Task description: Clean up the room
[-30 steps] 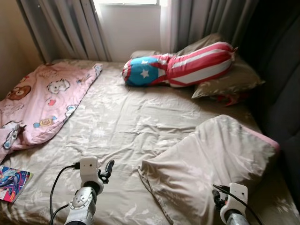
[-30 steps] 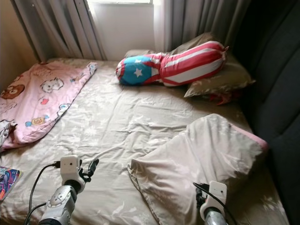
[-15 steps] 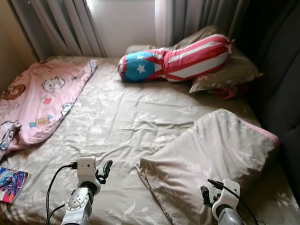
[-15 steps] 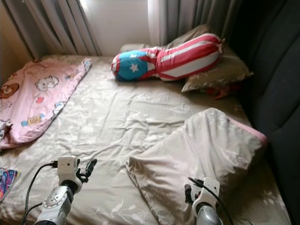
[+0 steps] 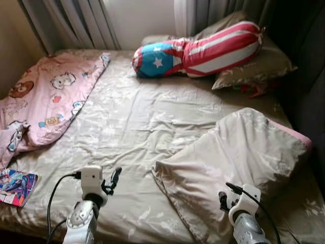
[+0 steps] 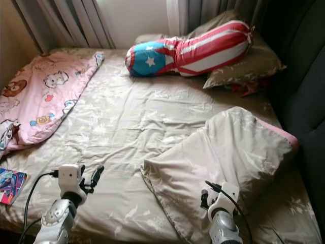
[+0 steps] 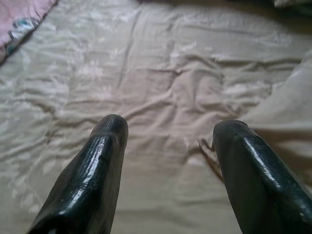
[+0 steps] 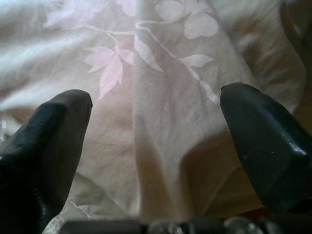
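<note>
A rumpled beige pillow with a leaf print lies on the near right of the bed. My right gripper hovers open just above the pillow's near part. Over bare sheet, left of the pillow's corner, my left gripper stands open and holds nothing. A pink cartoon blanket is crumpled along the bed's left side. At the head of the bed, a red-striped bolster with a blue star end leans on a beige pillow.
A colourful book lies at the bed's near left corner. Grey curtains hang behind the bed. A dark padded wall runs along the right side. The middle of the sheet is wrinkled.
The camera has tipped down and shifted, so the bed sits higher in view. My right gripper has come down a little over the near pillow. The left arm is about where it was.
</note>
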You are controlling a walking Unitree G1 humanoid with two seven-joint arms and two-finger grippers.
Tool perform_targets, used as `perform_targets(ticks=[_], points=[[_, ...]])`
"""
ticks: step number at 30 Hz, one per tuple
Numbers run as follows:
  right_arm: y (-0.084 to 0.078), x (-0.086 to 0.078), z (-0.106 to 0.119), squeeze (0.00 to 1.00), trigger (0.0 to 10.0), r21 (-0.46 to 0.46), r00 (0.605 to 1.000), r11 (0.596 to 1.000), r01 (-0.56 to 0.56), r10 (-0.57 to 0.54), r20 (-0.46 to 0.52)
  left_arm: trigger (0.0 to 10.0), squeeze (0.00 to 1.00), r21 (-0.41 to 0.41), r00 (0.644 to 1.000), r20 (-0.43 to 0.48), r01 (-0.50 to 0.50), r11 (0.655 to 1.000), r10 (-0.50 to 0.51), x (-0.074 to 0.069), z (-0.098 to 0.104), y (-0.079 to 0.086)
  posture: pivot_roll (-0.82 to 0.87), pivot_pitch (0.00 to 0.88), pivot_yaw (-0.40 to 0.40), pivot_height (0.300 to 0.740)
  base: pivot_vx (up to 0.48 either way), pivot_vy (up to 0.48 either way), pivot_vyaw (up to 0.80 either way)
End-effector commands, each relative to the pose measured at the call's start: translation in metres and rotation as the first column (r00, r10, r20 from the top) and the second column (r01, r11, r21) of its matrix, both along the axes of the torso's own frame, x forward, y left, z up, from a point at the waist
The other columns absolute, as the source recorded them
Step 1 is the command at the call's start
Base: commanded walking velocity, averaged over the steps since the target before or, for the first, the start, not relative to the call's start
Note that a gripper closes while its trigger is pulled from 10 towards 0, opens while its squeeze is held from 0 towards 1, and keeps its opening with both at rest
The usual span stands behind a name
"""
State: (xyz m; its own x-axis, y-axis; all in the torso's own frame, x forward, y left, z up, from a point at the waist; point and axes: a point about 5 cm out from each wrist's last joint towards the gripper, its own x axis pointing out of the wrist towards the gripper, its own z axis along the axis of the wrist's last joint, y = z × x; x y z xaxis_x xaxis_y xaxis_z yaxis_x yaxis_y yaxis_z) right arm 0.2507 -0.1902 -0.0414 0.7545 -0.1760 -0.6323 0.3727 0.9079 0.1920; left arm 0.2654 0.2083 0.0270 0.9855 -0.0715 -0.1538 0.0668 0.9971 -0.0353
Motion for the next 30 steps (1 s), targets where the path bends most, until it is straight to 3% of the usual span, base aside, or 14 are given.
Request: perform_targets(ticks=[1,2,3,4,5,21,30], points=[[0.004,0.0,-0.001,1.0,10.0,0.018,1.0,1.0,0.01,-0.01,-0.006,10.0,0.0,-0.003,1.0,-0.001,-0.01,1.0,0.01,-0.002,0.001,0.004,0.09,0.193,0.052,0.74,0.0,0.0,0.0],[0.005,-0.001,-0.002,1.0,10.0,0.02,1.0,1.0,0.01,-0.01,-0.011,10.0,0.0,-0.003,1.0,-0.003,-0.011,1.0,0.011,-0.003,0.002,0.005,0.09,0.204,0.055,0.74,0.0,0.0,0.0],[0.006,-0.003,-0.003,0.82,10.0,0.027,1.0,1.0,0.009,-0.008,-0.019,10.0,0.0,-0.001,1.0,-0.003,-0.009,1.0,0.009,-0.004,0.003,0.005,0.1,0.208,0.055,0.74,0.0,0.0,0.0],[0.006,-0.004,-0.004,0.82,10.0,0.033,1.0,0.999,0.008,-0.007,-0.023,10.0,0.0,0.0,1.0,-0.001,-0.008,1.0,0.008,-0.005,0.005,0.005,0.1,0.212,0.057,0.74,0.0,0.0,0.0],[0.007,-0.006,-0.006,0.0,10.0,0.039,1.0,0.999,0.006,-0.005,-0.03,10.0,0.0,0.001,1.0,0.0,-0.005,1.0,0.005,-0.006,0.006,0.005,0.11,0.224,0.06,0.74,0.0,0.0,0.0],[0.012,-0.027,-0.021,0.0,10.0,0.061,0.989,0.997,0.057,-0.048,-0.137,10.0,0.0,-0.002,1.0,-0.027,0.009,1.0,-0.009,-0.025,0.017,0.005,0.11,0.282,0.077,0.74,0.0,0.0,0.0],[0.022,-0.031,-0.026,0.0,10.0,0.134,0.987,0.989,0.064,-0.042,-0.158,10.0,0.0,0.023,0.999,-0.037,0.036,0.999,-0.035,-0.033,0.024,0.003,0.13,0.299,0.09,0.74,0.0,0.0,0.0]])
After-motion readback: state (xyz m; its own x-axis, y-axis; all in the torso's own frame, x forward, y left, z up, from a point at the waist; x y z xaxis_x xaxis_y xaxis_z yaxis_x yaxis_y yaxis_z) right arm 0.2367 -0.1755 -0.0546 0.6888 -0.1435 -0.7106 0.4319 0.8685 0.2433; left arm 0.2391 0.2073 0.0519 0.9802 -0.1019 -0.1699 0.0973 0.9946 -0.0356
